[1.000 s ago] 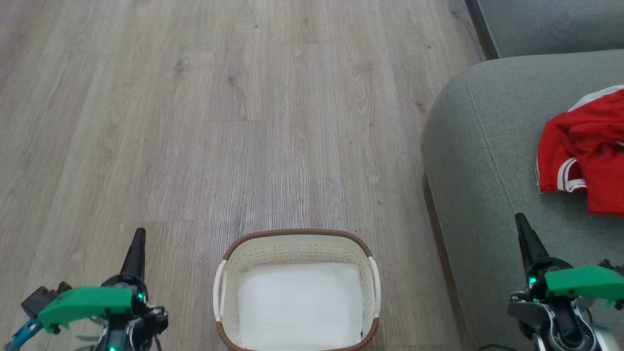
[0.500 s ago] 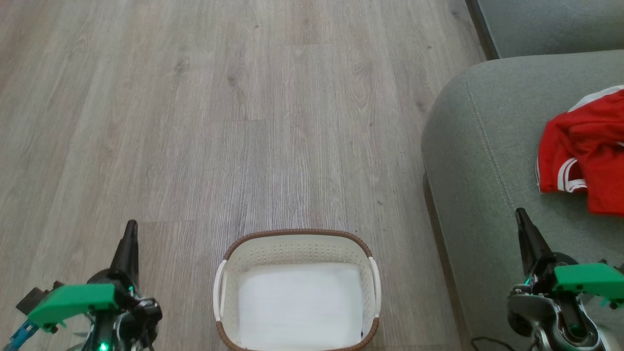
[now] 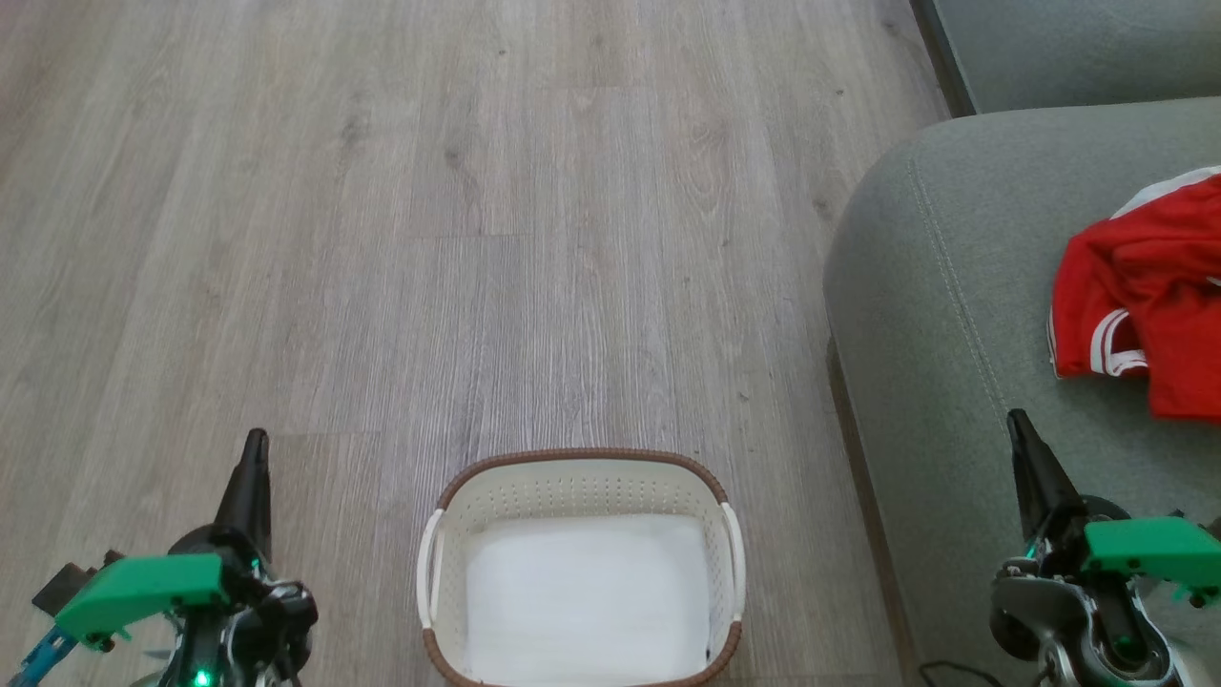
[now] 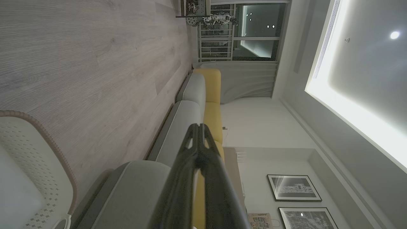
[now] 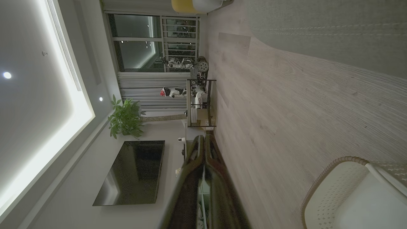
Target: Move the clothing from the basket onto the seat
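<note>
— Where's the clothing (image 3: pixel 1140 296) now?
— Right of the basket (image 3: pixel 577 489) and farther out, in a crumpled red heap on the seat (image 3: pixel 940 315). It runs out of sight at the right, so I can't see all of it.
— And the basket itself?
— Standing on the floor (image 3: pixel 477 239) between the two grippers, just left of the seat's edge, its white bottom showing.
— What about the grippers?
— The left gripper (image 3: pixel 254 448) hangs over the floor to the basket's left, fingers pressed together, nothing between them. The right gripper (image 3: pixel 1023 434) is to the basket's right, over the near part of the seat, fingers likewise pressed together and holding nothing.
— How close is the right one to the clothing?
— Near, but apart. The heap lies beyond its tip and a little to the right, with bare seat between them. The left one is well apart from it, with the basket in between.
</note>
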{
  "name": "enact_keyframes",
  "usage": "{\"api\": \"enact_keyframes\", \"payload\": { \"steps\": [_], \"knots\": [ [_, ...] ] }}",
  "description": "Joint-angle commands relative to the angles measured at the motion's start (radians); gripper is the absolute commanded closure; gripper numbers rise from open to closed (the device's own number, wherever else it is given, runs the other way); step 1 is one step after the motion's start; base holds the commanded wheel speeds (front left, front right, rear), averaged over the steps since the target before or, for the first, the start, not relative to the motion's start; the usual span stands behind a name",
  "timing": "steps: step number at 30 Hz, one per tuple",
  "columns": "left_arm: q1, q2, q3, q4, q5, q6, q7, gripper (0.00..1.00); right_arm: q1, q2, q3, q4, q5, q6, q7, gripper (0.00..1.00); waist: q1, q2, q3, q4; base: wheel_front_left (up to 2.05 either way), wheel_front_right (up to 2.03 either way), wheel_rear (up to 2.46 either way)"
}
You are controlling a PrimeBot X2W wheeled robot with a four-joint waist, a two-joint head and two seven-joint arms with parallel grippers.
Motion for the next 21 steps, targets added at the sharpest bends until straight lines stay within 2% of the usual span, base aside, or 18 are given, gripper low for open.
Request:
{"api": "enact_keyframes", "payload": {
  "steps": [1,21],
  "knots": [
    [-0.050,0.008,0.037,-0.036,-0.002,-0.007,0.008,1.00,-0.052,0.002,0.017,-0.032,0.002,0.000,0.006,1.00,0.0000,-0.0001,0.000,0.000,0.00,0.00,0.00],
    [-0.050,0.008,0.037,-0.036,-0.002,-0.007,0.008,1.00,-0.052,0.004,0.015,-0.032,0.000,0.000,0.007,1.00,0.0000,-0.0001,0.000,0.000,0.00,0.00,0.00]
  ]
}}
